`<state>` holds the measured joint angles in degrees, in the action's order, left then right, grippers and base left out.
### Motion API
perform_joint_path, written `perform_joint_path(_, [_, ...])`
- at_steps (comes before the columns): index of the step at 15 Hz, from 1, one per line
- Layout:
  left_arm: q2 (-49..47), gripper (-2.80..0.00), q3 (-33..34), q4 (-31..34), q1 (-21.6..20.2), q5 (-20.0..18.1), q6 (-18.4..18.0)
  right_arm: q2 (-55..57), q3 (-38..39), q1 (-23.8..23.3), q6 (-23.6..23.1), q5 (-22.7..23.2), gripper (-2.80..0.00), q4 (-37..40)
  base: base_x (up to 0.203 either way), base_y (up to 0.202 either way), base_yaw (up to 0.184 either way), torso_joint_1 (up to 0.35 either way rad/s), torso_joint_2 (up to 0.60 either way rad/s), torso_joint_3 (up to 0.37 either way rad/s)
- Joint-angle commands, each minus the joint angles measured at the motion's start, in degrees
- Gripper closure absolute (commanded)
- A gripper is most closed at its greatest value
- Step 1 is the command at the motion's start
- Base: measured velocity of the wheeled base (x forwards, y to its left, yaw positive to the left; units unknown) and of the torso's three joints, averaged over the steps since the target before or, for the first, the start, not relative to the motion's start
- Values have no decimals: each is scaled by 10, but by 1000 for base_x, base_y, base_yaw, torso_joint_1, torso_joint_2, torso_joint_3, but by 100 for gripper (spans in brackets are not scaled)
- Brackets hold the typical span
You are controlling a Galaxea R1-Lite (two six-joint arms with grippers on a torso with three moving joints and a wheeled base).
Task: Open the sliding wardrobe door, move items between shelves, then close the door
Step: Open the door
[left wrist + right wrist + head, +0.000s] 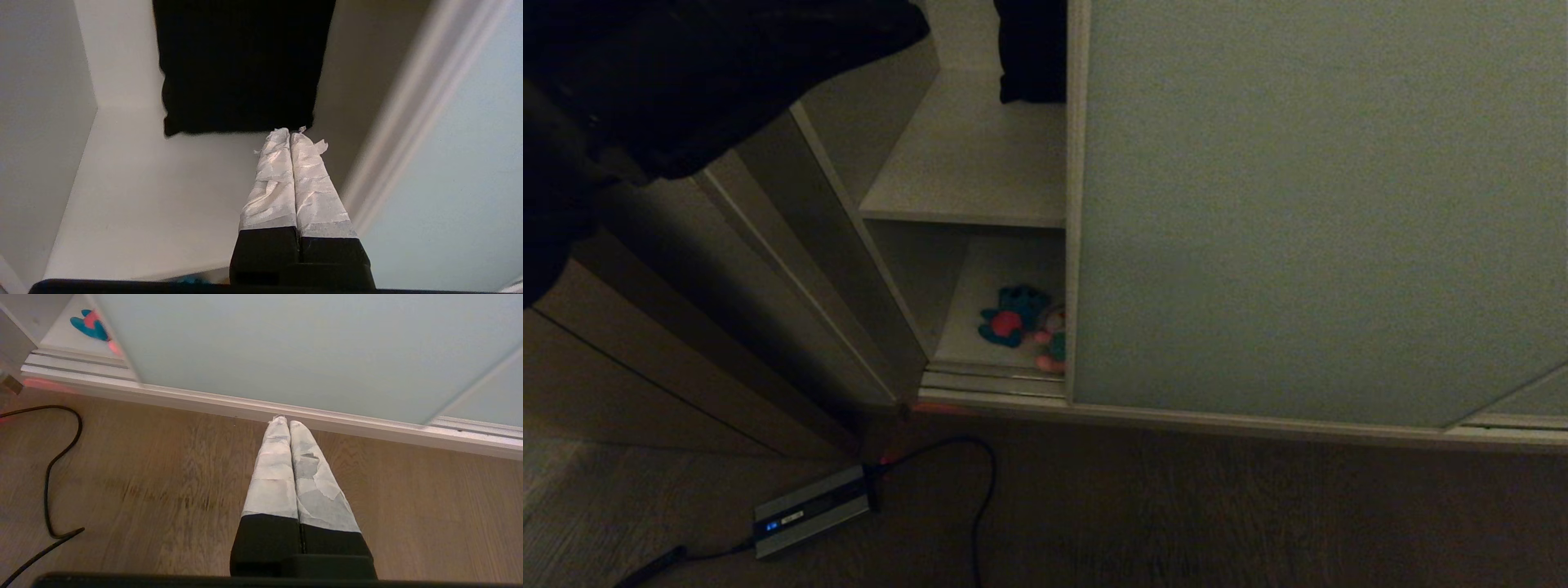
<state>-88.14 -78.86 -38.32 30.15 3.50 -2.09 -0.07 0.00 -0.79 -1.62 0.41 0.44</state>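
The sliding wardrobe door (1298, 204) covers the right side and leaves a gap at the left. In that gap is an upper shelf (972, 171), with a lower shelf (1005, 269) below it. On the lower one lie a small teal plush toy (1011, 317) and a pink one (1054, 347) half hidden by the door edge. My left gripper (289, 132) is shut and empty. It hovers over the upper shelf (163, 204), its tips close to a dark cushion. My right gripper (284, 421) is shut and empty, well above the floor in front of the door.
The door's cream frame (408, 122) runs just beside the left fingers. The wardrobe's side wall (41, 122) bounds the shelf on the other side. On the wood floor (163, 477) lie a power brick (809, 510) and a black cable (53, 465). A ribbed floor track (81, 363) runs under the door.
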Motion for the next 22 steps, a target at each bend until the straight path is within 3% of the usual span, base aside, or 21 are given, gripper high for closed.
perform_joint_path(1, [56, 0, 1, 24, -1, 1, 5, 1, 2, 0, 0, 0, 0, 0, 0, 0, 0, 0, 0, 0])
perform_joint_path(4, [131, 0, 15, 119, -55, 23, 18, 1, 2, 0, 0, 0, 0, 0, 0, 0, 0, 0, 0, 0])
perform_joint_path(6, [184, 0, 48, 262, -136, 25, 33, 1, 2, 0, 0, 0, 0, 0, 0, 0, 0, 0, 0, 0])
perform_joint_path(7, [218, 0, 88, 327, -167, 20, 38, 1, 2, 0, 0, 0, 0, 0, 0, 0, 0, 0, 0, 0])
perform_joint_path(9, [293, 0, 215, 392, -195, 10, 43, 1, 2, 0, 0, 0, 0, 0, 0, 0, 0, 0, 0, 0])
perform_joint_path(12, [468, 0, 404, 424, -215, -8, 45, 1, 2, 0, 0, 0, 0, 0, 0, 0, 0, 0, 0, 0])
perform_joint_path(15, [643, 0, 570, 435, -277, -75, 43, 1, 2, 0, 0, 0, 0, 0, 0, 0, 0, 0, 0, 0])
perform_joint_path(18, [756, 0, 718, 413, -303, -108, 40, 1, 2, 0, 0, 0, 0, 0, 0, 0, 0, 0, 0, 0])
perform_joint_path(22, [883, 0, 772, 379, -301, -85, 42, 1, 2, 0, 0, 0, 0, 0, 0, 0, 0, 0, 0, 0])
